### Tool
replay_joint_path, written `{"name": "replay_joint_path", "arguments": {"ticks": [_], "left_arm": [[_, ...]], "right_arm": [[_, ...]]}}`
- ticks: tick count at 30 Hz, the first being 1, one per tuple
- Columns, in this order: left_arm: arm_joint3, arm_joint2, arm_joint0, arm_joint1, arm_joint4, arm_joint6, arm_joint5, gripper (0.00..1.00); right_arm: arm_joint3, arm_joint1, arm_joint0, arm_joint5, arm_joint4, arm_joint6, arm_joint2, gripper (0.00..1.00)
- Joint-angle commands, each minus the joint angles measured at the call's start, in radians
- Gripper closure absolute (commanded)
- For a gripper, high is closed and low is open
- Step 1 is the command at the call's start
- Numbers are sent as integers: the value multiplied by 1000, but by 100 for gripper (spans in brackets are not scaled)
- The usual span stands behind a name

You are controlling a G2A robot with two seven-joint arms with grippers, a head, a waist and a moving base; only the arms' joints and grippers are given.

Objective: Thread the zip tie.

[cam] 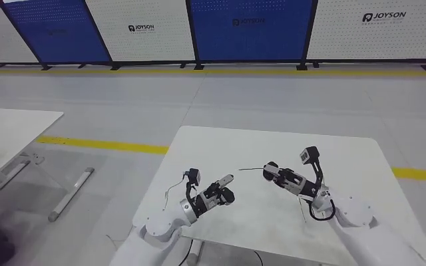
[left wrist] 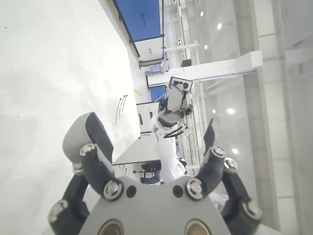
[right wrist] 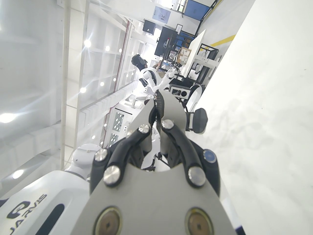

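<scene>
Table [cam: 266, 219]: white top, seen from above; both arms work over its near half.
Zip tie [cam: 251, 169]: thin black strip, held at one end by the R gripper. Free length runs roughly level toward the L arm, above the table surface. Tip ends short of the L gripper, not touching it.
Right gripper [cam: 268, 169]: over table centre, pointing toward the L arm. Jaws closed together, clamped on the zip tie end.
R gripper, own wrist view [right wrist: 157, 97]: fingers [right wrist: 171, 110] pressed flat against each other, no gap between the black pads. The strip itself can't be made out here.
Left gripper [cam: 225, 187]: near the table's front-left area, pointing toward the R gripper, just beside the tie's free tip but apart from it. Jaws spread wide, nothing between them.
L gripper, own wrist view [left wrist: 151, 128]: black ribbed pads [left wrist: 100, 135] face each other across a wide gap; the R gripper shows beyond that gap, farther off.
Spacing: the 2 grippers face each other, near, no contact.
Spare ties [left wrist: 121, 107]: 3 black ties lying flat on the table, side by side, approx. parallel, close to the table edge on the R arm's side. Well apart from both grippers.
Threading status: tie tail free, no loop formed, as far as the top view shows.
</scene>
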Motion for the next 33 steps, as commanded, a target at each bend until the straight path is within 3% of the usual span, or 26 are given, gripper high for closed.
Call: {"name": "replay_joint_path", "arguments": {"ticks": [1,6,8,11,13,24,26,28,30,33], "left_arm": [[0,0,0,0,0,0,0,0],[2,18,-3,-4,-37,22,13,0],[5,38,-18,-10,-92,32,20,0],[30,80,-58,-18,-189,-13,50,0],[58,114,-88,-30,-212,63,36,0],[61,120,-92,-32,-214,74,37,0],[56,121,-94,-34,-234,96,26,0],[54,125,-94,-38,-260,112,-17,0],[57,139,-105,-39,-243,97,-15,0],[63,152,-116,-41,-214,131,-5,0]], "right_arm": [[0,0,0,0,0,0,0,100],[-12,-11,-23,0,-35,-70,-6,100],[-21,-21,-31,0,-21,-79,-8,100],[-29,-40,-48,0,-52,-105,-9,100],[-28,-54,-64,0,-41,-104,-2,100],[-26,-56,-65,0,-41,-103,0,100],[-35,-57,-73,8,-47,-114,2,100],[-41,-58,-81,19,-54,-110,8,100],[-39,-59,-87,28,-55,-99,14,100],[-37,-62,-91,33,-58,-97,21,100]]}}
